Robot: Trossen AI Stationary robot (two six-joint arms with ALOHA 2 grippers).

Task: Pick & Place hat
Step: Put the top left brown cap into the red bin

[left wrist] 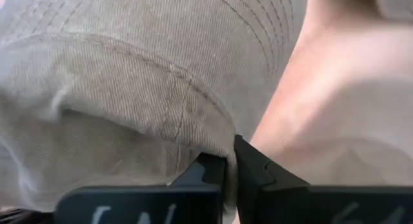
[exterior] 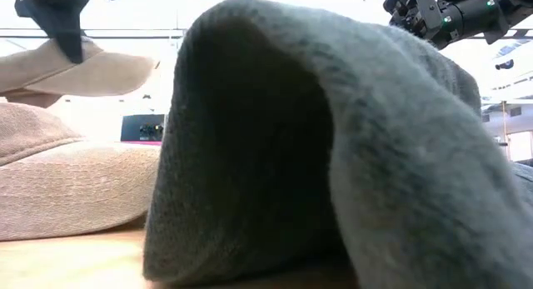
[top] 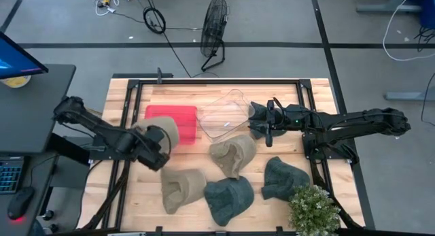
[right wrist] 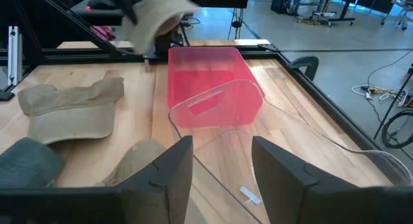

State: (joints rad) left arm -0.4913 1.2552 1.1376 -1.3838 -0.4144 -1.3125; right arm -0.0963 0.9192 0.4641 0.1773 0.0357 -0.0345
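Note:
My left gripper (top: 158, 146) is shut on a beige hat (top: 163, 130), which is off the table beside the left edge of the red bin (top: 178, 122). The low view shows this hat (exterior: 83, 71) hanging under the gripper (exterior: 62, 27). My right gripper (right wrist: 222, 172) is open and holds nothing; it hovers at the clear bin (right wrist: 258, 140), near its right rim (top: 239, 108). On the table lie two more beige hats (top: 234, 154) (top: 182, 188) and three dark grey ones (top: 229, 198) (top: 285, 178). My left gripper pinches the beige hat between its two fingers (left wrist: 213, 173), at the edge of the cloth by a stitched seam (left wrist: 222, 146). The hat is lifted clear of the table and spreads out beyond the fingertips. Whether one layer or several is pinched cannot be told.
A potted plant (top: 314, 209) stands at the table's near right corner. A dark grey hat (exterior: 333, 156) fills most of the low view. The black frame rails (top: 204, 79) run around the table. A fan (top: 214, 32) stands on the floor beyond the far edge.

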